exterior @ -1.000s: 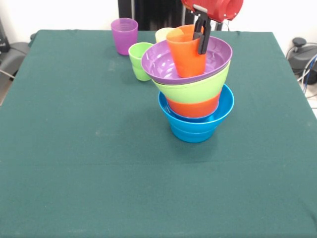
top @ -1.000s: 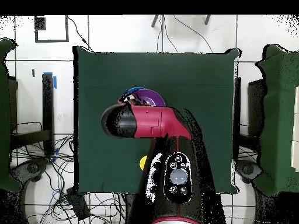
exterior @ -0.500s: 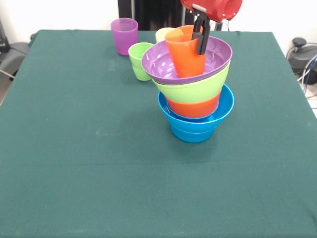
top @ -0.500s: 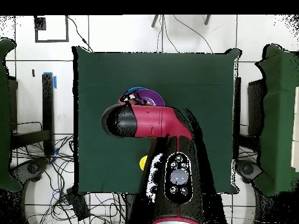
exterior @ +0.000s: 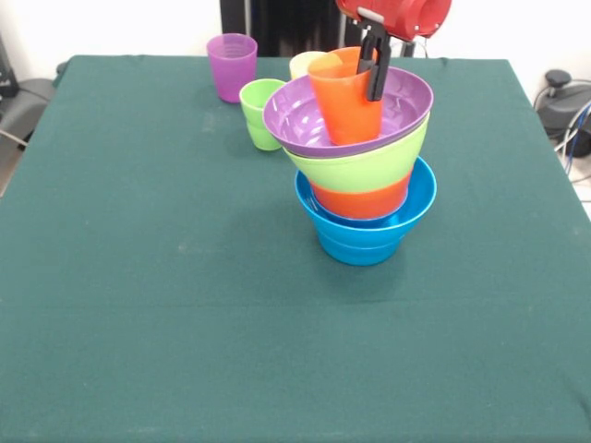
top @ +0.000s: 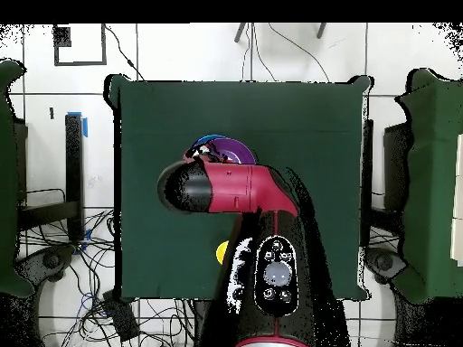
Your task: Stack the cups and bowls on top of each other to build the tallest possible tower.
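In the overhead view the red and black arm [top: 237,194] covers nearly all of the tower [top: 220,149], leaving only a sliver of purple and blue rim, and of the loose cups only a scrap of the yellow cup [top: 221,252] shows beside it. From the front the yellow cup [exterior: 303,63] is mostly hidden behind the large purple bowl [exterior: 348,113], and the arm is cut off by the top edge. The tower stands right of the table's middle: large light blue bowl [exterior: 365,220] on the green cloth [exterior: 166,305], then the small orange bowl [exterior: 362,197], the lime green bowl [exterior: 358,167] and the purple bowl, with the orange cup [exterior: 345,96] upright inside it. The gripper [exterior: 374,65] has its black fingers closed on the orange cup's rim, one visible outside the wall. The green cup [exterior: 259,113] stands just left of the tower, the purple cup [exterior: 231,65] near the far edge. The near half of the cloth lies bare to its edges
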